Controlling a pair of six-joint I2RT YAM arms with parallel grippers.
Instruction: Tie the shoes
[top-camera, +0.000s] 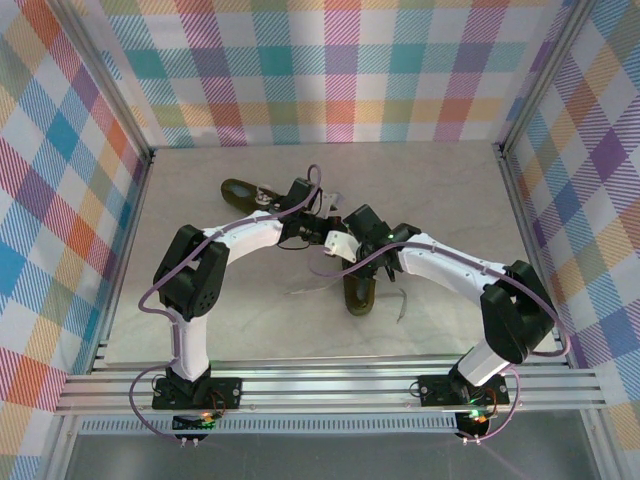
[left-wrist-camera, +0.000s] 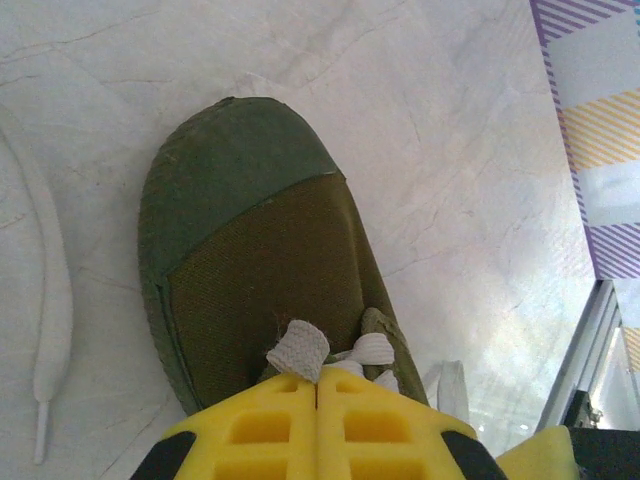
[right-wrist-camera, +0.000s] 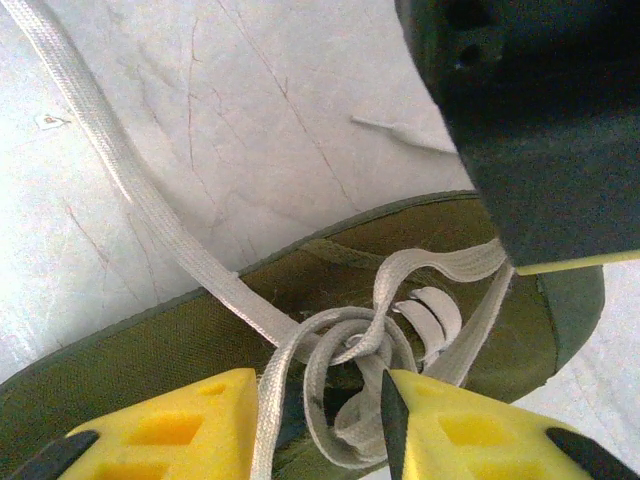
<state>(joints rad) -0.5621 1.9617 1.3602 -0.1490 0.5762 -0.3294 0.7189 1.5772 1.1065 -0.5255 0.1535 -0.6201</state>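
One dark olive shoe (top-camera: 357, 292) lies at the table's middle, heel toward the near edge; its green toe cap (left-wrist-camera: 235, 170) shows in the left wrist view. The other shoe (top-camera: 240, 190) lies at the back left. My left gripper (left-wrist-camera: 318, 382) is shut on a short fold of cream lace (left-wrist-camera: 298, 352) just above the shoe's tongue. My right gripper (right-wrist-camera: 320, 405) hangs over the same shoe (right-wrist-camera: 150, 345) with its yellow fingers (right-wrist-camera: 170, 425) apart; twisted lace loops (right-wrist-camera: 350, 345) lie between them, unpinched. Both grippers (top-camera: 332, 240) meet above the shoe's eyelets.
Loose lace ends trail on the marble tabletop: one left of the shoe (top-camera: 308, 287), one right of it (top-camera: 402, 303). Another lace end (left-wrist-camera: 50, 300) lies beside the toe. Plaid walls (top-camera: 330, 70) surround the table, and aluminium rails (top-camera: 330, 385) run along the near edge.
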